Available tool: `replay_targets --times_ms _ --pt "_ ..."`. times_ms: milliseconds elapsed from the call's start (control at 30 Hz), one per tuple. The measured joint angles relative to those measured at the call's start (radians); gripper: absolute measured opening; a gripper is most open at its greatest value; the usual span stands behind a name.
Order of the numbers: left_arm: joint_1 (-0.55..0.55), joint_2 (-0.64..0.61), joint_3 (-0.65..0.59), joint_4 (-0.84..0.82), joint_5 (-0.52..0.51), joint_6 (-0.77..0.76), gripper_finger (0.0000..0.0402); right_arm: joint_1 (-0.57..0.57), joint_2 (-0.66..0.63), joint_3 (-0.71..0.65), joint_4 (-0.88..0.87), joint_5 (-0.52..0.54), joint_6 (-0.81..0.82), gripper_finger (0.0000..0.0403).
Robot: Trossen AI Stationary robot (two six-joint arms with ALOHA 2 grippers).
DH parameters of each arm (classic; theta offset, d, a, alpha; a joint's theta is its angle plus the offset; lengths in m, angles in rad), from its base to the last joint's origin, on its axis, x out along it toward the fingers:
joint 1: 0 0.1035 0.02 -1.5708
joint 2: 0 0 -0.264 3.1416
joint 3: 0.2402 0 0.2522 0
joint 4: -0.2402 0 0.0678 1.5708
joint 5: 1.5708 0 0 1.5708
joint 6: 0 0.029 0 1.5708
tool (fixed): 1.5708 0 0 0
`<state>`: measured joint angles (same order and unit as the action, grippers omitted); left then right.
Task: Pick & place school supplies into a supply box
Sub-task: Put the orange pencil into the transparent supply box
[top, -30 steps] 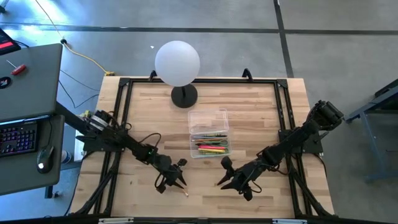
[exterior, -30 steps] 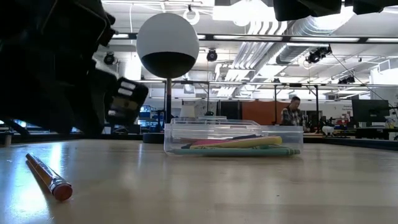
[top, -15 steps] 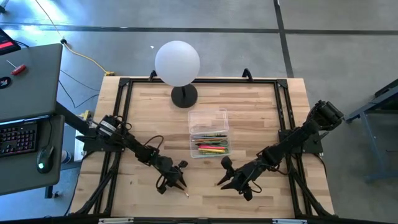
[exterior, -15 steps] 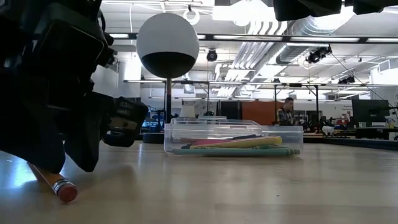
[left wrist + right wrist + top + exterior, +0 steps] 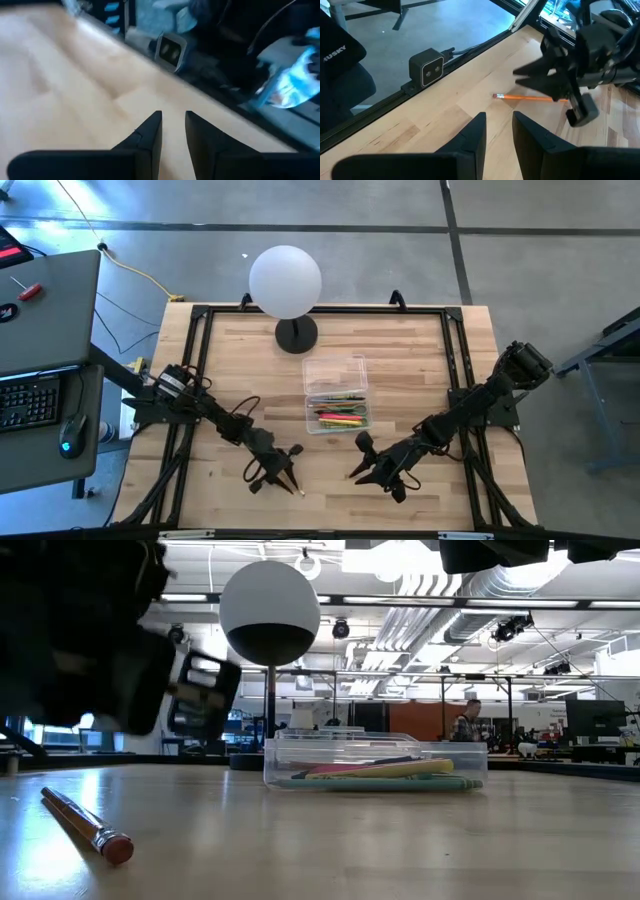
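The left gripper (image 5: 288,477) has lifted, fingers slightly apart, empty; the orange wooden pencil (image 5: 85,826) remains on the wooden surface (image 5: 250,360), lower left; right gripper (image 5: 372,470) empty, slightly apart.

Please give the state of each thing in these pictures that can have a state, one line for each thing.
Box: lid off, several pens and pencils lying inside.
Pencil: lying flat on the table, outside the box, not held.
Left gripper: above the pencil, fingers slightly apart, empty.
Right gripper: well above the table near the box, fingers slightly apart, empty.
Lamp: upright at the table's far edge.
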<state>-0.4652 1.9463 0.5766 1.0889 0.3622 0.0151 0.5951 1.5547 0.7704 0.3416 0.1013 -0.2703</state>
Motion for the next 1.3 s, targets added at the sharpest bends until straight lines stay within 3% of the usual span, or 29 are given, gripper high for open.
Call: replay_targets --times_ms 167,667,1000,1133,1300 --pt "0.000 0.003 0.000 -0.095 -0.084 0.006 0.0115 0.000 0.000 0.000 0.000 0.000 0.000 0.0074" --pt "0.000 0.031 0.000 -0.147 -0.081 0.005 0.0115 0.000 0.000 0.000 0.000 0.000 0.000 0.0074" --pt "0.000 0.235 0.007 0.116 -0.105 -0.068 0.0115 0.000 0.000 0.000 0.000 0.000 0.000 0.0074" --pt "0.000 0.252 0.008 0.147 -0.178 -0.122 0.0115 0.000 0.000 0.000 0.001 -0.001 0.000 0.0074" --pt "0.001 0.253 0.009 0.146 -0.157 -0.102 0.0115 0.000 0.000 0.000 0.002 0.000 0.000 0.0074"
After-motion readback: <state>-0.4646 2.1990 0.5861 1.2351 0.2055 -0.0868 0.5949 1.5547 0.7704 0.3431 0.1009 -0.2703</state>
